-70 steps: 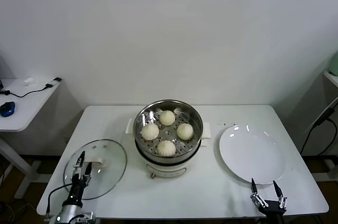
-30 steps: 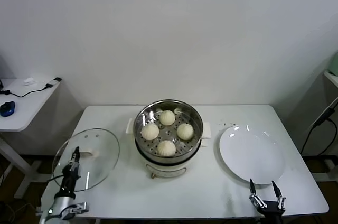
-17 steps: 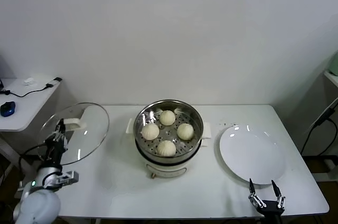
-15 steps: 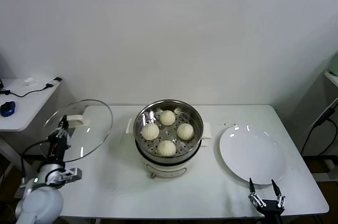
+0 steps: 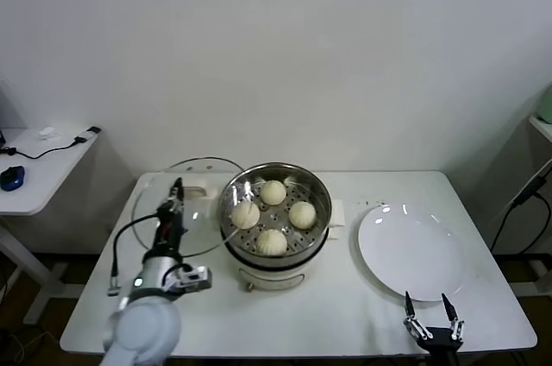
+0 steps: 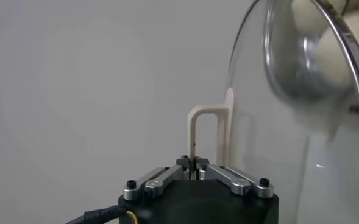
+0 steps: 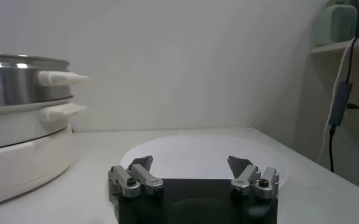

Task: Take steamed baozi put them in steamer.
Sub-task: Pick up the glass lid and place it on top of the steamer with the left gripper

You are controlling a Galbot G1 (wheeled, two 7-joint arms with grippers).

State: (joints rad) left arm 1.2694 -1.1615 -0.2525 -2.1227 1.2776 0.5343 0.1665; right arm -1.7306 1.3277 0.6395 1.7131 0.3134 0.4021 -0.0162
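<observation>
The steamer (image 5: pixel 274 255) stands mid-table, its perforated tray holding several cream-white baozi (image 5: pixel 272 242). My left gripper (image 5: pixel 177 186) is shut on the white handle (image 5: pixel 195 192) of the round glass lid (image 5: pixel 205 217). It holds the lid raised and tilted just left of the steamer, with the lid's edge over the steamer's left rim. The left wrist view shows that gripper (image 6: pixel 194 162) pinching the handle (image 6: pixel 206 128), with the glass lid (image 6: pixel 301 134) beside it. My right gripper (image 5: pixel 429 318) rests open and empty at the table's front right, and in its own view (image 7: pixel 191 163) its fingers stand wide apart.
A flat white plate (image 5: pixel 411 249) lies right of the steamer, directly ahead of the right gripper, and shows as the plate (image 7: pixel 203 153) in the right wrist view. The steamer (image 7: pixel 21 146) is off to that gripper's side. A side table (image 5: pixel 34 167) with cables stands far left.
My left gripper lifted the glass lid off the table's left side, swung it up and out, then carried it right to the steamer's left rim. The right arm stayed put.
</observation>
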